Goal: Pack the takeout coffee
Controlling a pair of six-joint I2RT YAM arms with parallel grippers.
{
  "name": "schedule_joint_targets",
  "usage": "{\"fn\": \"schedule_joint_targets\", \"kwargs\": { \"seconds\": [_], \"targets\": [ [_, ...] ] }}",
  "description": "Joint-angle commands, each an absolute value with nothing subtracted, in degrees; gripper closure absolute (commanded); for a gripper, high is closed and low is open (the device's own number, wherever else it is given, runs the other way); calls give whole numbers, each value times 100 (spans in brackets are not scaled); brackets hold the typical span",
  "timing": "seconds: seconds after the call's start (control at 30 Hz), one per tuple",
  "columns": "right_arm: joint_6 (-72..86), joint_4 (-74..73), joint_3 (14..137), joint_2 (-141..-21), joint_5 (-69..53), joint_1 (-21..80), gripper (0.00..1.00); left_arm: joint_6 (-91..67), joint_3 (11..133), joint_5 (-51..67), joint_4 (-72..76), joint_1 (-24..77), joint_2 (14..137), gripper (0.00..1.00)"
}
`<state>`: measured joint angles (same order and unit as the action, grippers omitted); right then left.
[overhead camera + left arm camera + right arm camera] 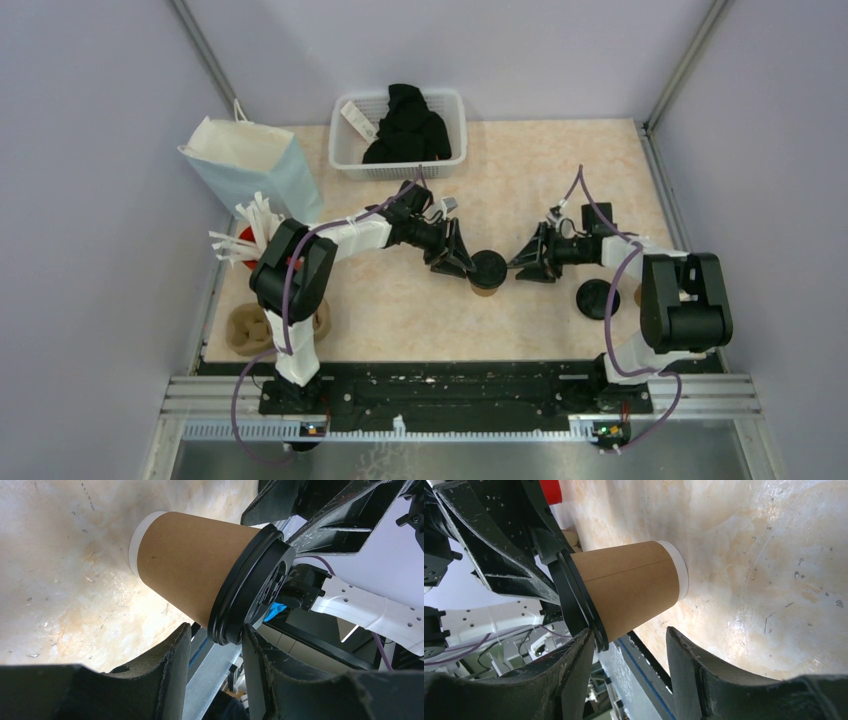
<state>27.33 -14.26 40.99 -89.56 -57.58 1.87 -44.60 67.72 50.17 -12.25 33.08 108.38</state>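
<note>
The takeout coffee [487, 272], a brown kraft cup with a black lid, stands upright on the table between my two grippers. My left gripper [462, 266] is partly closed just left of it. In the left wrist view the cup [190, 570] and its lid [252, 587] lie at the mouth of the left gripper [215, 632], with the lid rim between the fingertips. My right gripper [518, 268] is open just right of the cup. In the right wrist view the cup [634, 587] sits at the mouth of the right gripper [629, 632], and one fingertip [581, 645] is against the lid rim.
A second black lid [597, 298] lies on the table by the right arm. A white paper bag [250, 165] stands at the back left, a white basket [350, 160] with black cloth behind. The red cup of straws [245, 240] and the brown cup carrier [245, 332] are at the left edge.
</note>
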Motion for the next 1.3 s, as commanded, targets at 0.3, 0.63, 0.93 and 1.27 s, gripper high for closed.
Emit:
{"fn": "schedule_joint_targets", "kwargs": {
  "seconds": [0.3, 0.63, 0.93, 1.27],
  "targets": [
    [2396, -1780, 4202, -9218, -4208, 354, 47, -4242, 6740, 4729, -1268, 3318, 10999, 53],
    [2234, -2884, 5322, -8575, -4586, 324, 33, -4251, 7311, 4711, -1674, 3305, 10509, 23],
    [2395, -3099, 4844, -8045, -5009, 610, 28, -3620, 8061, 4551, -1939, 3256, 10732, 10],
    [3970, -1404, 3822, -7602, -4889, 1404, 25, -3057, 8677, 4821, -2256, 3268, 11481, 25]
  ]
}}
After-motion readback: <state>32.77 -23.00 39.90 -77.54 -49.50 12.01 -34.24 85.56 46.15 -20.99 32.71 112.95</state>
